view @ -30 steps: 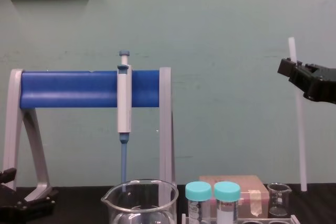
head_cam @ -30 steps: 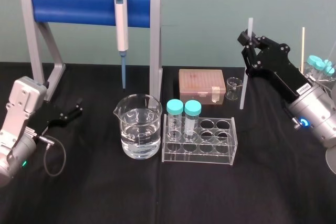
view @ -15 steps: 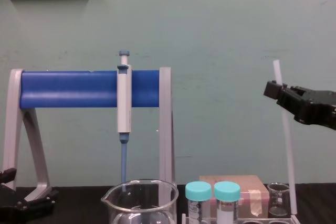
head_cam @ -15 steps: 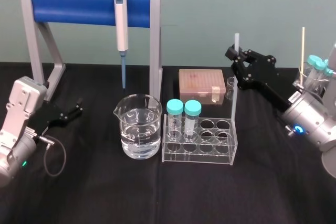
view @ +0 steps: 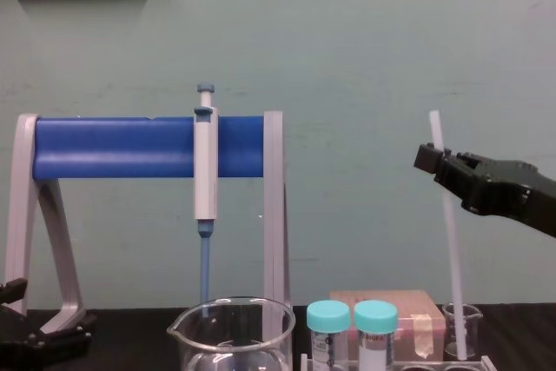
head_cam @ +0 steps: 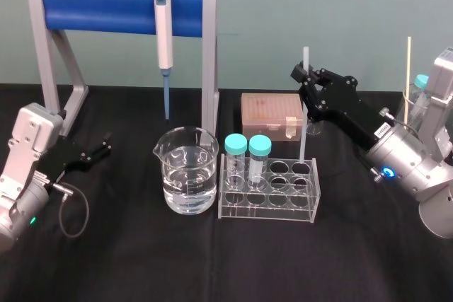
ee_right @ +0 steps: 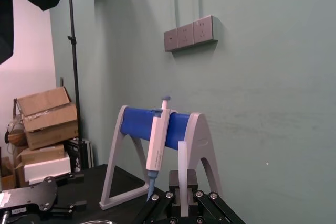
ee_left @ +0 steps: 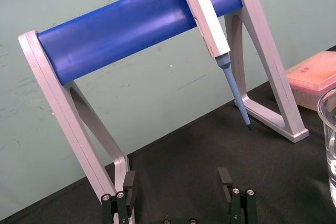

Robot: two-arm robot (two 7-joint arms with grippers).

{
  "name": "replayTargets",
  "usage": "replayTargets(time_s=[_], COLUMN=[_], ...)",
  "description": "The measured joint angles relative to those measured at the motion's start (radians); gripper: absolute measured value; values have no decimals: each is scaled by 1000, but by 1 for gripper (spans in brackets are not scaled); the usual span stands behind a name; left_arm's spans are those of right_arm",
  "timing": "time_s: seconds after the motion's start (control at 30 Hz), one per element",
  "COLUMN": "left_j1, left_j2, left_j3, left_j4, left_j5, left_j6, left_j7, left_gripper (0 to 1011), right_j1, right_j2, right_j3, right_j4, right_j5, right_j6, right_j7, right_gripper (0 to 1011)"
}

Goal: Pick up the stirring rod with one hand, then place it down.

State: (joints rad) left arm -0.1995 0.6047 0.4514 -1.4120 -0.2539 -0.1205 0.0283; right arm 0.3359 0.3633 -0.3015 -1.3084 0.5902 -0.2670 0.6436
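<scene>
Grip comes first: the right pincer [head_cam: 306, 76] is clamped on the stirring rod [head_cam: 303, 129] near its upper end, with a short stub standing above the grip. The rod hangs nearly upright, leaning a little. Its lower end sits at the right-hand end of the clear tube rack [head_cam: 269, 199], by the rear holes; whether it is inside a hole or just above one I cannot tell. In the chest view a small beaker [view: 460, 329] stands close by that lower end. Teal-capped vials [head_cam: 236, 144] fill the rack's left end, a large beaker [head_cam: 186, 175] of water stands beside them, and a pink tip box [head_cam: 271, 112] lies behind. A pipette [head_cam: 163, 30] hangs on the blue stand [head_cam: 106, 8]. The left pincer [head_cam: 99, 148] rests parked at the left of the worktop [head_cam: 212, 259] near the stand's foot, its fingers apart.

The step in hand looks like the setting down. Held so high, the rod's free end can swing, so the descent should be slow and steady. It should stay clear of the rack's rim and the small beaker. The pincer should part only once the rod is supported, since a thin round rod let go upright would likely topple or roll.
</scene>
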Motion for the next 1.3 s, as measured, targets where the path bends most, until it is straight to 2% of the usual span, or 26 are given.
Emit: replayTargets(time_s=[0.4,1.0,1.3], left_j1=[0,0,0], left_j2=[0,0,0], left_j3=[0,0,0], left_j4=[0,0,0], left_j5=[0,0,0], left_j6=[0,0,0], left_j7=[0,0,0], left_gripper=[1000,1000,1000], right_j1=[17,-1,-4], right_j2=[-16,-25,-37], right_j3=[-15,-25,-23], right_j4=[56,77,104], right_j5=[-8,-26,-53], right_j6=[-3,10,-21], right_j7=[-8,-35,-46], right_gripper=[73,73,73])
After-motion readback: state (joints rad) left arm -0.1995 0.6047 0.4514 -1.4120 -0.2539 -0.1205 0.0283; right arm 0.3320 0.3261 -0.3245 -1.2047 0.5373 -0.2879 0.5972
